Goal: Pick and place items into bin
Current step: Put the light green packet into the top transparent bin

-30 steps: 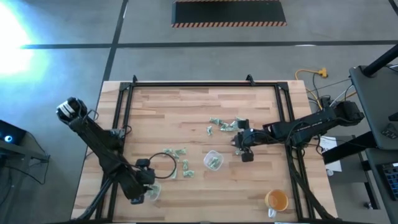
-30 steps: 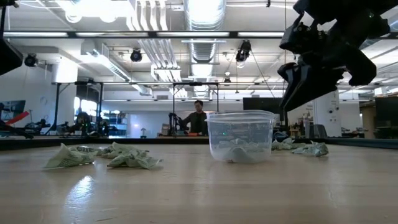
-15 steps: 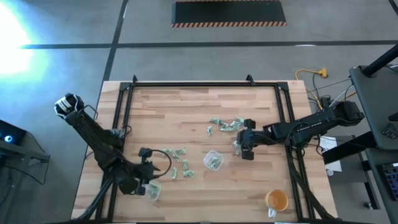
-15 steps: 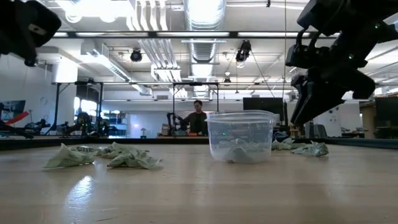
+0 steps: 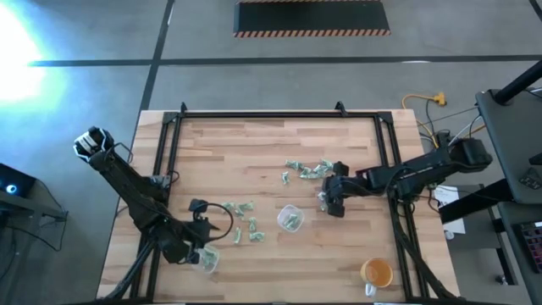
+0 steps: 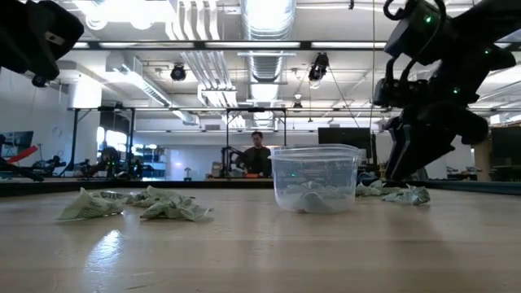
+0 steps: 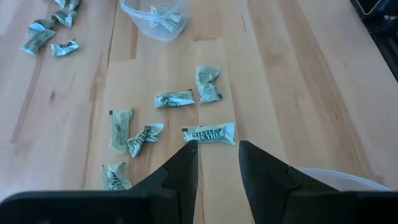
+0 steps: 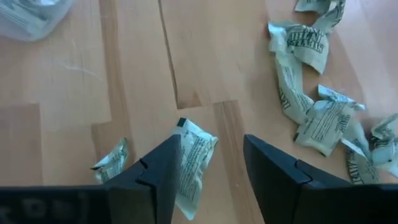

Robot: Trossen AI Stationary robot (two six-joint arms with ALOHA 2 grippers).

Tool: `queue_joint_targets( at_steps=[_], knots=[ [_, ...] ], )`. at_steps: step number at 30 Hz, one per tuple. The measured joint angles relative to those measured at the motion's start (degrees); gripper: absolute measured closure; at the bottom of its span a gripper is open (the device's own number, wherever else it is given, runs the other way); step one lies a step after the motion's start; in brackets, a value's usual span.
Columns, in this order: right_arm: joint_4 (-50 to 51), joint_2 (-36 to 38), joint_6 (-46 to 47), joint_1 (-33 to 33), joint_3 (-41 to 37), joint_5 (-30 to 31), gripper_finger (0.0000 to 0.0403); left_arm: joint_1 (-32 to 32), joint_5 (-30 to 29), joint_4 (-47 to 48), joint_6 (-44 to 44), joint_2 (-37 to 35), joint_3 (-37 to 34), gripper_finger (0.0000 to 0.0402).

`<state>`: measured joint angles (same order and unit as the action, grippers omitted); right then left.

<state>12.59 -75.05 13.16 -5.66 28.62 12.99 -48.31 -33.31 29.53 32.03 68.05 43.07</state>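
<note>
- Lower than before, right gripper [image 8: 208, 171] hangs beside the clear cup [image 5: 290, 218], jaws spread over a wrapper [image 8: 191, 165].
- Left gripper [image 7: 217, 163], jaws parted, holds nothing.

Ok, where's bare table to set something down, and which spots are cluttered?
Bare: the far strip of the table along the black frame, and the near stretch between the clear cup and orange cup. Crowded: wrappers by the right claw, more wrappers near the left claw.
</note>
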Motion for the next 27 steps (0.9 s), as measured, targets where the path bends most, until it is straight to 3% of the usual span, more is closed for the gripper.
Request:
queue_joint_targets(
  at_steps=[4,9,17,22,27],
  knots=[
    [-0.1,-2.4,0.0,1.3,0.0,-0.4,0.0232,0.0,-0.2,0.0,-1.0,0.0,0.0,0.0302],
    [-1.2,-5.3,-0.2,2.9,0.0,-5.2,0.0234,0.0,-0.2,0.0,-1.0,0.0,-0.1,0.0302],
    [-1.0,-5.8,-1.3,3.6,0.7,-6.6,0.0246,0.0,-0.2,-0.1,-1.0,0.0,-0.1,0.0302],
    [-1.0,-5.8,-2.3,3.6,0.6,-9.0,0.0282,0.0,-0.2,0.0,-1.0,0.0,-0.3,0.0302],
    [-0.9,-5.7,-4.3,3.6,0.5,-10.6,0.0344,0.0,-0.2,0.0,-1.0,0.0,-0.3,0.0302]
  ],
)
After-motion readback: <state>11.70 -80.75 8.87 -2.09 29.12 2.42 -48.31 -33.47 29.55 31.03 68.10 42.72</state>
